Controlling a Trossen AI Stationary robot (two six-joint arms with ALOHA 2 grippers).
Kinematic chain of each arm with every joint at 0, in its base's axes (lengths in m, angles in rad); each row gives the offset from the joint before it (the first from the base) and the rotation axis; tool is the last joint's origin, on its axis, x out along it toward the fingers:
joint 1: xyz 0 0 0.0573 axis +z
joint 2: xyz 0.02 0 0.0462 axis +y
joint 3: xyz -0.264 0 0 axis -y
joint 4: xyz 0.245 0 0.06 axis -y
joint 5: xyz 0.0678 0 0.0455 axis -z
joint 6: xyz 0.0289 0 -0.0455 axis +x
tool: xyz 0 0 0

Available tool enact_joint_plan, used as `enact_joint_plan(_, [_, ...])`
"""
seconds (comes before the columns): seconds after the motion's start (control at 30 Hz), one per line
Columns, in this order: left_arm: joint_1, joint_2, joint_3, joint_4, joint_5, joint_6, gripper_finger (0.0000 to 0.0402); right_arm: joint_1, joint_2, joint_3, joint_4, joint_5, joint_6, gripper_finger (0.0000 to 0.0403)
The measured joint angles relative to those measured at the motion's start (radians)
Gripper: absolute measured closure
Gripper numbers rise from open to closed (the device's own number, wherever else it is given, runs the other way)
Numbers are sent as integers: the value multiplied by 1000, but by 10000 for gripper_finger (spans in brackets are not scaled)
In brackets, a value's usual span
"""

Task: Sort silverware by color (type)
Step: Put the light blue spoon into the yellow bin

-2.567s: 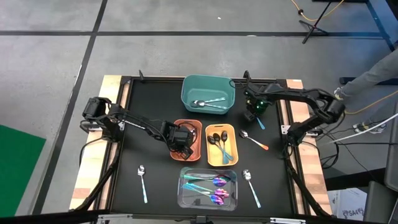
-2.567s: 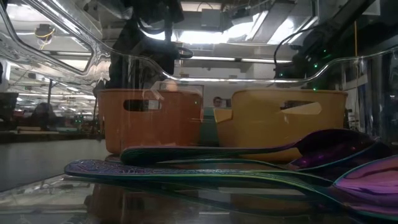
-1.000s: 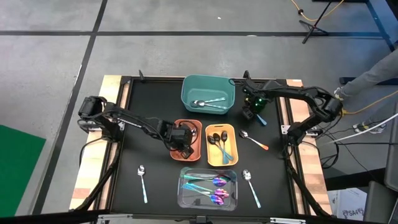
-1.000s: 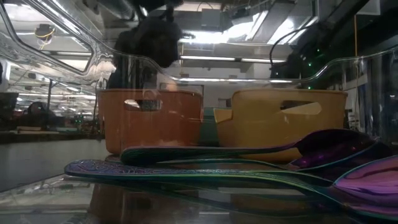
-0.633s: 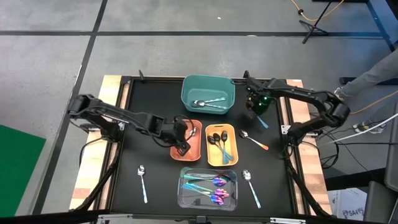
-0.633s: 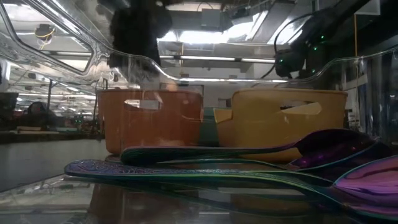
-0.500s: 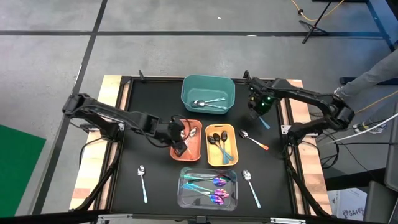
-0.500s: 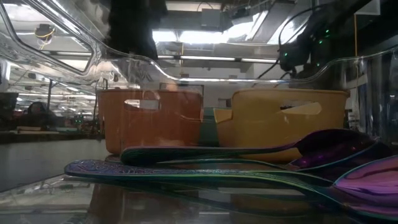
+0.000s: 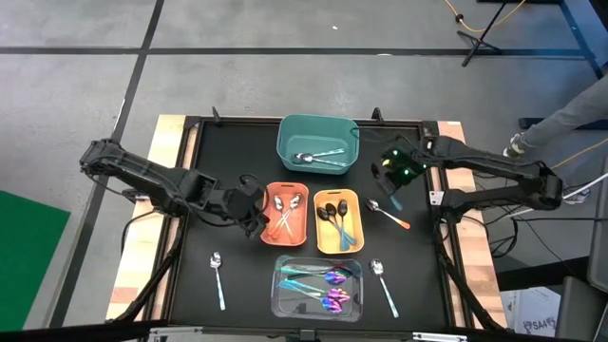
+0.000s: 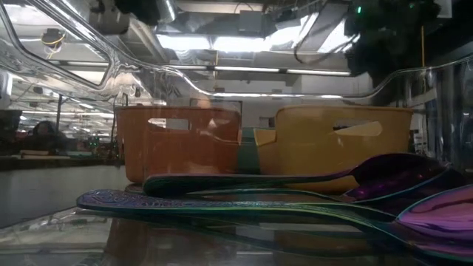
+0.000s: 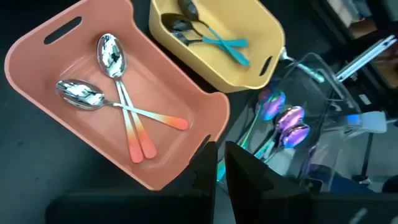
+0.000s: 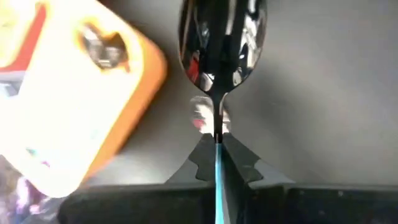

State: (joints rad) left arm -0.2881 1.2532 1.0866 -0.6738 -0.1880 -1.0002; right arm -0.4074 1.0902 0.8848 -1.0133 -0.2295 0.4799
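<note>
Now the right claw [image 12: 216, 163] is clamping a black-headed spoon with a thin teal handle [image 12: 222, 37].
Just beyond the left claw [image 11: 219, 163], fingers together and gripping nothing, three orange-handled silver spoons [image 11: 121, 106] are lying in the orange plastic bin [image 11: 205, 109].

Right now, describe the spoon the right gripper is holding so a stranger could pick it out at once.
Start at the teal bin at the table's far edge, then look just to its right, where the right gripper hangs above the black mat. The spoon pinched there has a shiny black bowl and a teal handle. Unlike every other spoon, it lies neither in a bin nor on the mat.
</note>
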Motion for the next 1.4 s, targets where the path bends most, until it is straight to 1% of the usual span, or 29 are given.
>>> enact_joint_plan(0.17, [-33, -13, 0, 0, -41, -15, 376, 180, -10, 0, 145, 1, 132, 403])
enact_joint_plan(0.27, [-48, -12, 0, 0, -62, -15, 376, 281, -5, 0, 262, 7, 198, 403])
enact_joint_plan(0.4, [-63, -11, 0, 0, -82, -14, 376, 393, 8, 0, 410, 23, 261, 403])
enact_joint_plan(0.63, [-77, -11, 0, 1, -94, -12, 376, 528, 64, 0, 577, 137, 325, 403])
enact_joint_plan(0.8, [-77, -11, 0, 1, -100, -11, 376, 567, 137, 0, 619, 186, 338, 403])
enact_joint_plan(1.0, [-77, -11, 0, 1, -114, -11, 376, 565, 233, 0, 620, 207, 365, 403])
enact_joint_plan(1.1, [-77, -11, 0, 1, -115, -10, 376, 565, 277, 0, 621, 236, 366, 403])
enact_joint_plan(1.4, [-77, -11, 0, 1, -116, -10, 376, 564, 379, 0, 623, 246, 365, 403])
